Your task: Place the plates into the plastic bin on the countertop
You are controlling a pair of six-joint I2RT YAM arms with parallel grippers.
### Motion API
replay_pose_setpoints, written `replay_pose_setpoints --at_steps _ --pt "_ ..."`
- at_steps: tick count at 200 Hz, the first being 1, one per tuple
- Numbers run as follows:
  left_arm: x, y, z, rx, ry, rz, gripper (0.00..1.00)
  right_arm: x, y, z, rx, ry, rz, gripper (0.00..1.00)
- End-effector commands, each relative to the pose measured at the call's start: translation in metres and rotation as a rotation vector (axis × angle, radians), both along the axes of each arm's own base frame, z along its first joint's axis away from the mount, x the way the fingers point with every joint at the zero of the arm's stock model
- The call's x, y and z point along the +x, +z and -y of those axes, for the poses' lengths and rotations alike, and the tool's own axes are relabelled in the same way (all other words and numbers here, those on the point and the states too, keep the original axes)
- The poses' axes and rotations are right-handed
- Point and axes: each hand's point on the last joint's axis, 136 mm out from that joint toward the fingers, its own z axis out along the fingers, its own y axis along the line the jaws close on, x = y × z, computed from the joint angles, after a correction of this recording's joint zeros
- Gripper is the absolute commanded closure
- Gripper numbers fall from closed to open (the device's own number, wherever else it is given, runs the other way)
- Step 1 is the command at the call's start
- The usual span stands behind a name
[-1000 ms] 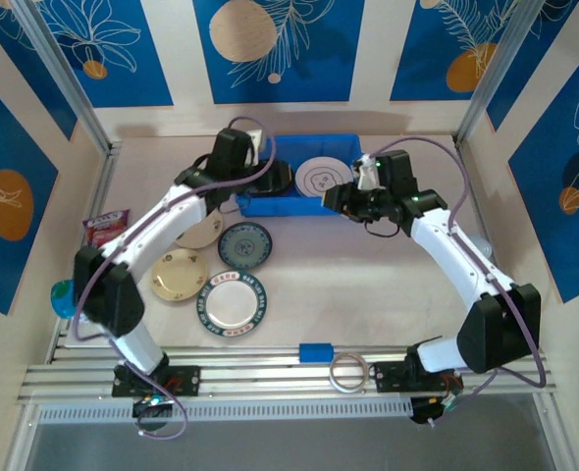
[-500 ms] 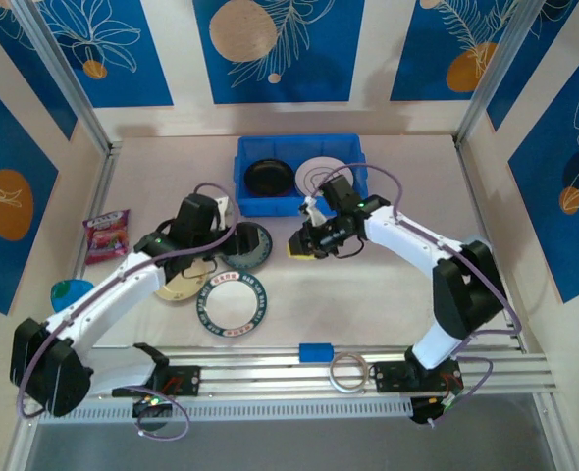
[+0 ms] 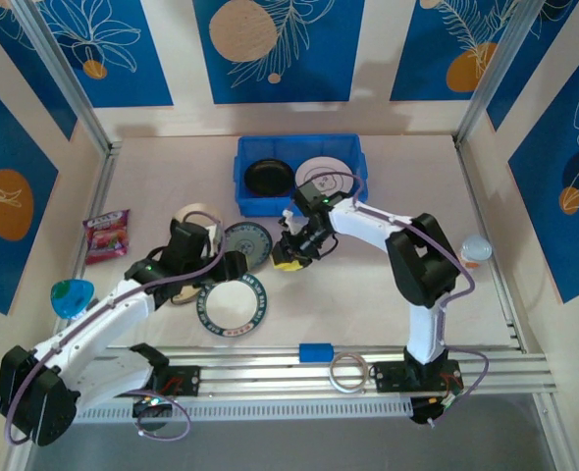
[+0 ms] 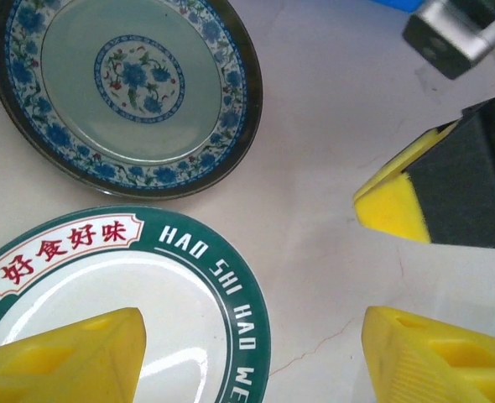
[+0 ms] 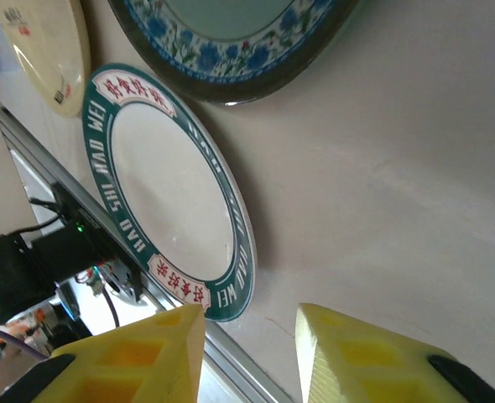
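both arms are back from the bin since half a second ago: left gripper (image 3: 233, 269) has slid nearer, right gripper (image 3: 291, 257) has dropped lower and leftward

- left gripper: hangs over the gap between the green-rimmed plate (image 3: 233, 305) and the teal plate (image 3: 246, 243); fingers wide apart, nothing held; on its wrist view one finger sits above the green rim, the other over bare countertop (image 3: 358, 294), probably lining up to straddle that rim
- right gripper: low over the countertop just beside the teal plate's right edge; jaws partly apart, empty; likely angled to get a finger under a rim
- the two grippers are close together, so a clash is a risk
- blue bin (image 3: 300, 147) at the far side, holding the black plate (image 3: 268, 177) and the grey-patterned plate (image 3: 321, 179) side by side
- a cream plate (image 3: 193, 217) lies left of the teal one, not yet binned
- judgement: mid-task, next pick not yet begun
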Motion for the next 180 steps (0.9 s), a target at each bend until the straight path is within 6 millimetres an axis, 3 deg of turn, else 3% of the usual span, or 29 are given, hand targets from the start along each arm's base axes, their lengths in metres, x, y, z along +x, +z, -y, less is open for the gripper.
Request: replay_pose_setpoints --at_steps 1,27,37,45,113,180 --pt "-0.008 -0.005 -0.006 0.016 0.018 -0.011 0.31 -0.026 -0.004 -0.007 -0.01 0.108 -0.068 0.61" --pt "-0.012 -0.011 -0.011 0.012 0.036 -0.015 0.31 -0.036 -0.013 -0.015 -0.017 0.149 -0.085 0.63" --pt "-0.014 -0.014 -0.012 0.005 0.043 -0.016 0.32 -0.04 -0.017 -0.018 -0.02 0.163 -0.09 0.75" --pt "-0.015 -0.017 -0.014 0.002 0.052 -0.018 0.32 -0.042 -0.02 -0.019 -0.025 0.172 -0.101 0.79" --pt "-0.015 -0.031 -0.013 -0.017 0.063 -0.033 0.32 -0.042 -0.029 -0.029 -0.035 0.202 -0.109 0.71" --pt "-0.015 -0.041 -0.015 -0.026 0.063 -0.056 0.32 -0.04 -0.032 -0.037 -0.051 0.226 -0.117 0.7"
